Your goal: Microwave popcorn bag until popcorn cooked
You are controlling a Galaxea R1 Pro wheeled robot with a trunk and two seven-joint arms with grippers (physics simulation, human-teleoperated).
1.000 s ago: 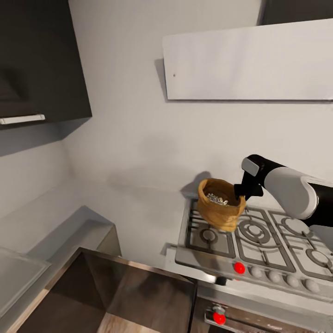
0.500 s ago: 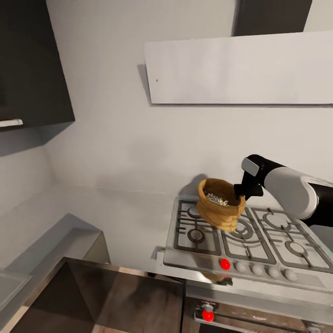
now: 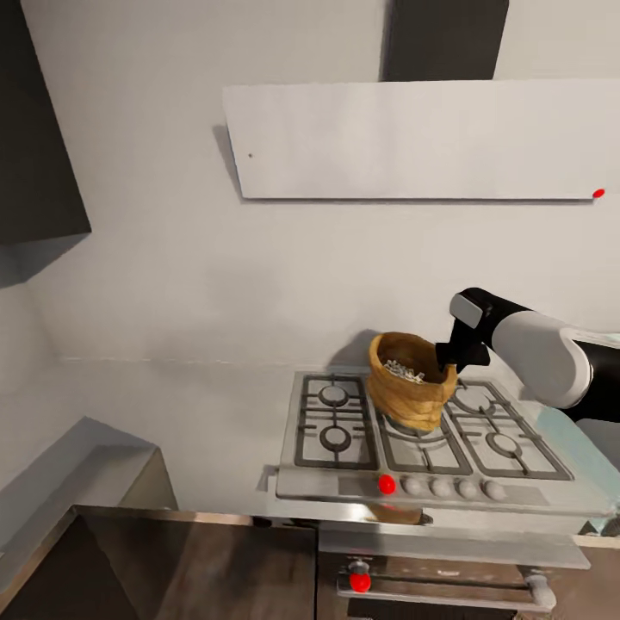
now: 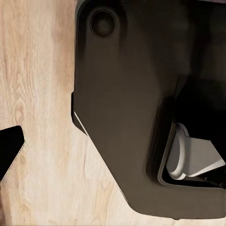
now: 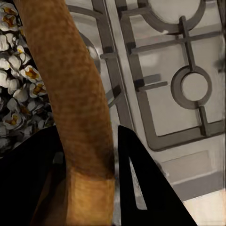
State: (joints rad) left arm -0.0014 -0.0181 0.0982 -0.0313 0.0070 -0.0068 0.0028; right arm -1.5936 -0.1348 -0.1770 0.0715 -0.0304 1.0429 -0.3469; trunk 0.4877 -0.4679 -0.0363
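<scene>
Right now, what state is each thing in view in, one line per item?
Popcorn bag: open-topped, lifted above the stove, pinched by its rim.
Popcorn: inside the bag, pale kernels showing.
Right gripper: shut on the bag's rim, one finger on each side of it.
Stove: burners bare, no flame visible.
Left gripper: state cannot be told.

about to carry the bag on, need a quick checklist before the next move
1. Right gripper shut on bag rim: ok; the right wrist view shows fingers either side of it.
2. Bag upright: ok, slightly tilted.
3. Popcorn inside bag: ok.
4. Bag off the stove: ok, held above it.
5. Microwave located: not ok.
6. Left gripper free: cannot tell.
</scene>
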